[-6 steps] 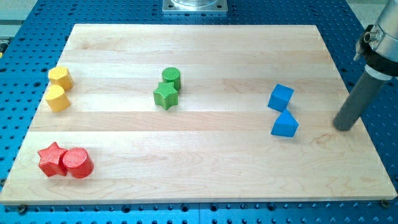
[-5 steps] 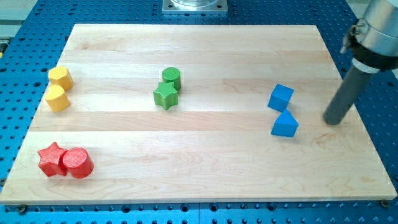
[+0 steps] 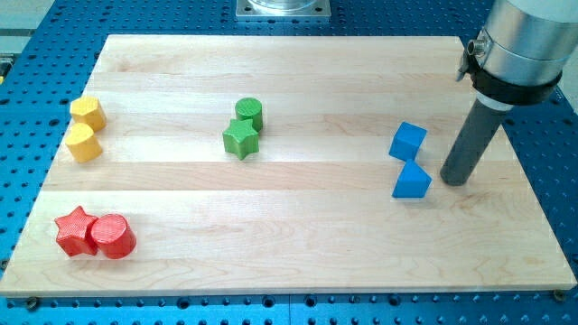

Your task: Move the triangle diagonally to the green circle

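A blue triangle [image 3: 413,181] lies on the wooden board [image 3: 298,226] at the view's right, just below a blue cube [image 3: 408,142]. A green circle [image 3: 250,113] stands left of centre, touching a green star [image 3: 241,139] just below it. My tip [image 3: 452,179] rests on the board right of the blue triangle, a small gap away, at about the same height in the view.
Two yellow blocks [image 3: 87,113] [image 3: 83,143] stand at the view's left edge. A red star [image 3: 75,231] and a red circle [image 3: 113,236] sit at the bottom left. A blue pegboard table surrounds the board.
My tip has slid to the view's left, from near the board's right edge to close beside the blue triangle. The blue triangle has shifted very slightly to the left; no other block has moved.
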`<state>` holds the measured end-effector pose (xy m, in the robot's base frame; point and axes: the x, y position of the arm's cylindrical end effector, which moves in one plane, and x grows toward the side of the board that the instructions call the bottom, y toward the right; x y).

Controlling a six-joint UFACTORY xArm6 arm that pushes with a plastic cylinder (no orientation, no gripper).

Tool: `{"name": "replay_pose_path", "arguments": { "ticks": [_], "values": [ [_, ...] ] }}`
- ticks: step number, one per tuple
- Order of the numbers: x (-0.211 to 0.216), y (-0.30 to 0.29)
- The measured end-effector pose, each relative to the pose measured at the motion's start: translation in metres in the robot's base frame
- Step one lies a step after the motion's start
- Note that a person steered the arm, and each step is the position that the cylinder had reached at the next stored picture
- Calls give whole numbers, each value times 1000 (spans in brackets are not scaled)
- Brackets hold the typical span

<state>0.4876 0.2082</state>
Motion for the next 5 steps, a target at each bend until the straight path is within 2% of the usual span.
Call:
{"name": "replay_pose_path", "arguments": {
  "ticks": [1,2,3,4,5],
  "values": [
    [-8,-56],
    [-16,-69],
    [-5,-68],
    [-20,-24],
    [-72,-93]
  ]
}}
